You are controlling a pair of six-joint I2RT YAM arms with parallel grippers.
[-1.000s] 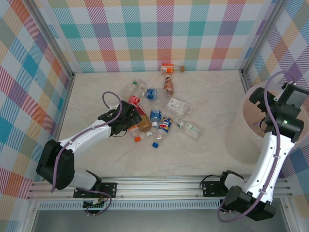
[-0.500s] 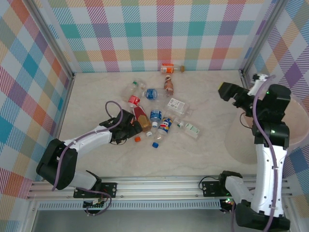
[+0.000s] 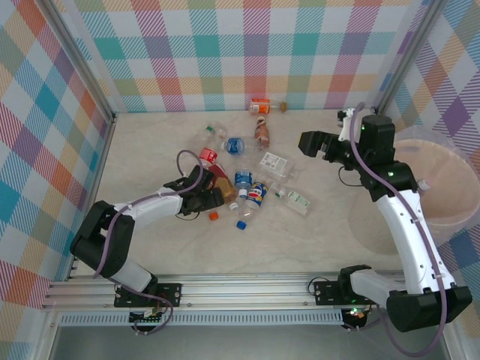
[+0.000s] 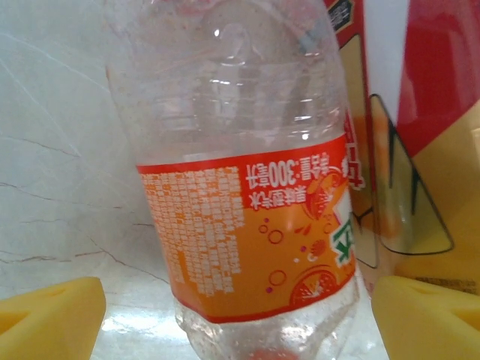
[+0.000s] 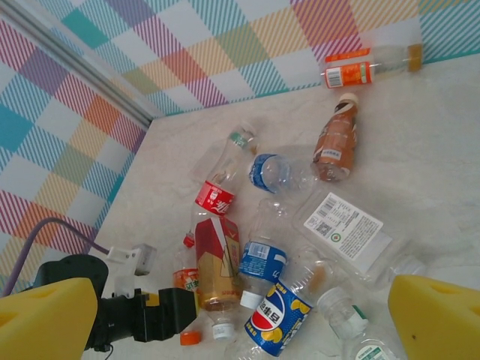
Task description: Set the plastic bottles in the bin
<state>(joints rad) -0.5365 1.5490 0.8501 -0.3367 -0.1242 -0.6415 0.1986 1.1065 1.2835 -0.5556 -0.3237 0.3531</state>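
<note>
Because the clear plastic bottle with the orange-and-red label (image 4: 247, 225) looks empty, it should be very light, thin-walled and easily dented, with a smooth skin that could slide out of a weak pinch. It lies on the pale marbled table (image 3: 150, 150) at the lower left edge of the heap of small clear plastic bottles (image 3: 244, 176) in the middle of the top view, just beside a bottle with a red-and-gold label (image 4: 420, 150).

The left hand (image 3: 204, 201) is open around it: in the left wrist view the yellow pads (image 4: 49, 319) sit in the two bottom corners with the bottle between them and a sliver of table showing on either side. The best hold is probably across the labelled belly, where the body is roundest and the wrap is less slick than bare plastic. A squeeze near the cap end risks tipping it, and the neighbour may get nudged.

The right hand (image 3: 309, 142) hangs open and empty in the upper right of the top view, facing the heap. The large round translucent pinkish bin (image 3: 450, 184) stands at the right edge, well apart from the bottles.
</note>
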